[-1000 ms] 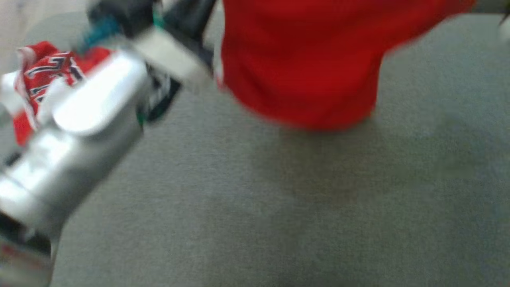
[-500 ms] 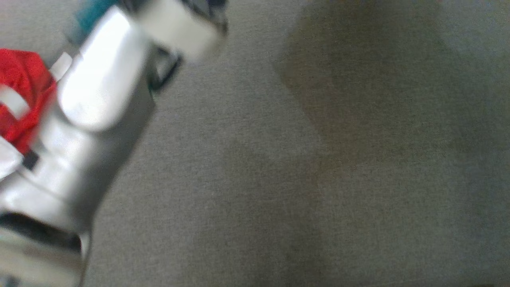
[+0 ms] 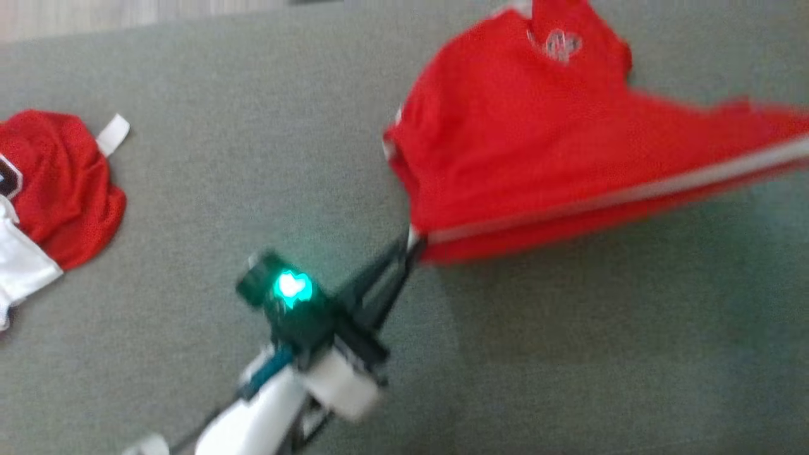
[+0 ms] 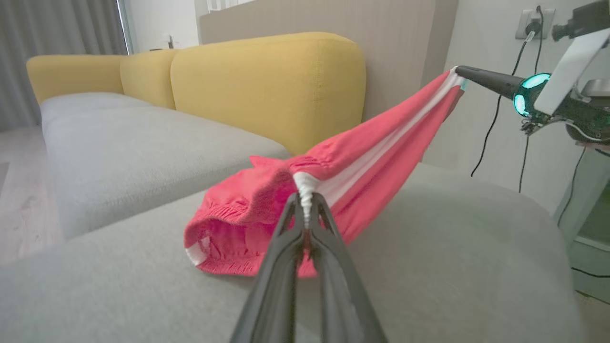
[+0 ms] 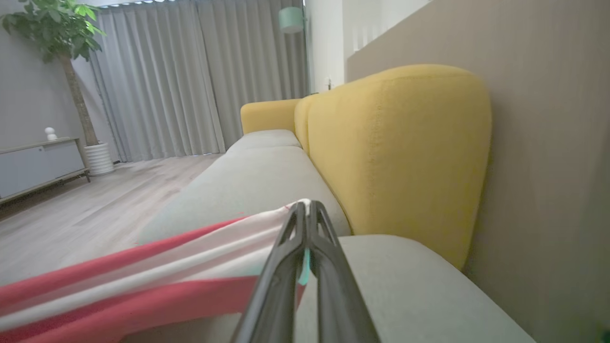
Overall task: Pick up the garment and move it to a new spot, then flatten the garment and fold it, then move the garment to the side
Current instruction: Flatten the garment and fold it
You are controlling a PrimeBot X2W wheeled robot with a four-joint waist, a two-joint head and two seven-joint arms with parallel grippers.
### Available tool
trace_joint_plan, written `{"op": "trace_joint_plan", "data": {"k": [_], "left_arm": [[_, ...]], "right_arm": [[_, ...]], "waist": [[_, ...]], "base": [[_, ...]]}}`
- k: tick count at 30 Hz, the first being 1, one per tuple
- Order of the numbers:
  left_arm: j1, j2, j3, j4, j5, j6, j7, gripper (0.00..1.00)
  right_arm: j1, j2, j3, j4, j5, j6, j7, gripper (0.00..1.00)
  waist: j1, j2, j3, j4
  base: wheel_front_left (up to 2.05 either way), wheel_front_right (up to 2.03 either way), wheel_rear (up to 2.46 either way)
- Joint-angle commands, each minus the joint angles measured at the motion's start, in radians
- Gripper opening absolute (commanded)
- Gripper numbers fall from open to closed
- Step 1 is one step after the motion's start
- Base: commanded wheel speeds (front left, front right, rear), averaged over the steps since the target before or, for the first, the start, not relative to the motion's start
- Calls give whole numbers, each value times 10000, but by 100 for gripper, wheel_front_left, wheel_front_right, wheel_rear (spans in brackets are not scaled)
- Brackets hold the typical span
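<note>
The red garment point(image 3: 524, 139) hangs stretched between the two grippers above the grey seat cushion point(image 3: 253, 189), toward the right half of the head view. A white stripe point(image 3: 632, 189) runs taut along its lower edge and a small crest point(image 3: 559, 43) shows near its top. In the left wrist view its loose elastic end sags down and seems to rest on the cushion.

The left gripper point(image 3: 412, 243) has its dark fingers pressed together on the bunched white corner of the garment, with no gap between them. The right gripper point(image 4: 458, 71) pinches the far end of the stripe in the same way, jaws closed tight on the cloth, and holds that end higher than the left one.

A second red-and-white garment point(image 3: 60, 183) lies crumpled at the left edge of the cushion, well apart from the stretched one, with bare grey fabric between them. The yellow backrest point(image 4: 267, 85) rises just behind the seat, close to the garment's far side. A wall socket point(image 4: 530, 23) with a hanging cable point(image 4: 491, 133) is behind the right gripper. Farther off stand grey curtains point(image 5: 190, 81), a potted plant point(image 5: 57, 33) and a low sideboard point(image 5: 38, 164) on the wooden floor point(image 5: 95, 205).
</note>
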Motion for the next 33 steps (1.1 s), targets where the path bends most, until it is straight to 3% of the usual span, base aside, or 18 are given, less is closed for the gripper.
{"op": "trace_joint_plan", "data": {"k": [1, 8, 15, 24, 30, 33], "left_arm": [[528, 187, 529, -483, 114, 65, -41, 0], [2511, 173, 583, -1249, 457, 120, -41, 0], [2314, -423, 795, -1236, -5, 62, -41, 0], [210, -1119, 256, 276, -1963, 20, 169, 0], [-1576, -1228, -346, 1471, -3647, 18, 811, 0], [-2282, -1238, -475, 2121, -3850, 17, 829, 0]], "right_arm": [[861, 15, -498, -787, -138, 35, 59, 0], [3489, 1142, -1898, -3131, -737, 35, 964, 0], [3145, 1097, -1803, -3830, -1610, 35, 2019, 0], [609, 257, -1164, -2230, -2162, 35, 3188, 0], [-1483, -421, -324, -228, -1973, 35, 3461, 0], [-2460, -719, 217, 996, -1906, 35, 3318, 0]], "waist": [[2, 0, -460, -3], [2, 0, -959, 134], [2, 0, -811, 480], [2, 0, -6, 1177], [2, 0, 601, 1670], [2, 0, 846, 1834]], "base": [[0, 0, 0], [0, 0, 0], [0, 0, 0], [0, 0, 0], [0, 0, 0], [0, 0, 0]]}}
